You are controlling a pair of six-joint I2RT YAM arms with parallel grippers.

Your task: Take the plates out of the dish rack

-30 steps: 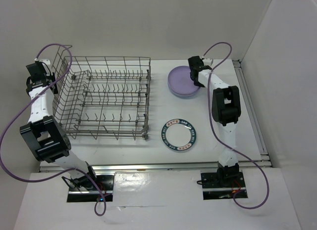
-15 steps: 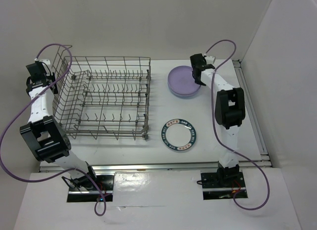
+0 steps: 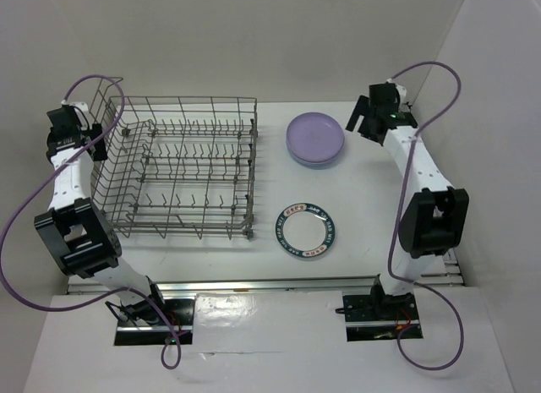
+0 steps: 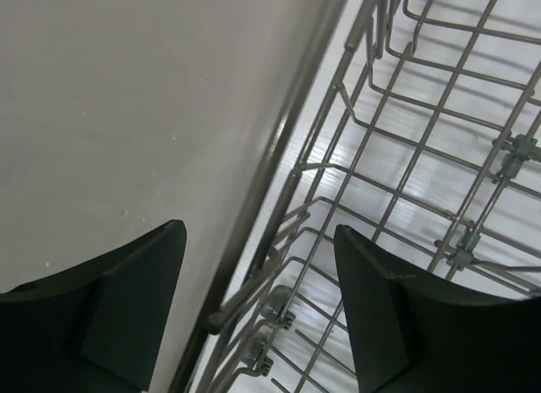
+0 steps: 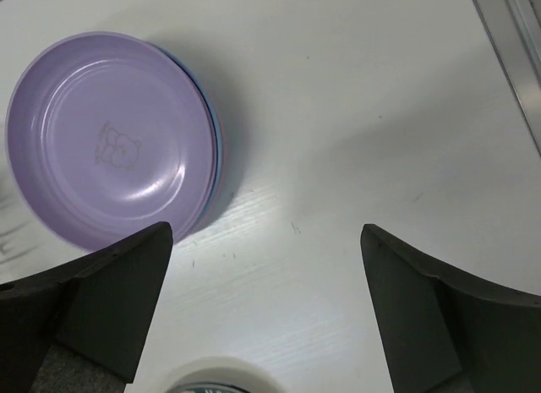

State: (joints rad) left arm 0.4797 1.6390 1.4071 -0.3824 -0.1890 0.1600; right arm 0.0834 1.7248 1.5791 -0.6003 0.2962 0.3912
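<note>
On the white surface (image 3: 372, 207), the grey wire dish rack (image 3: 182, 169) has its side rim running between the left jaws, which stand apart. The right jaws, also apart, hover just beside the lavender-topped plate stack (image 5: 110, 139). The blue-rimmed patterned plate (image 3: 308, 231) lies well apart from both.

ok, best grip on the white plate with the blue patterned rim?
Probably the rim of the patterned plate, right edge, approached from the right by the open right claw. It lies flat and alone, so only the rim offers purchase.
</note>
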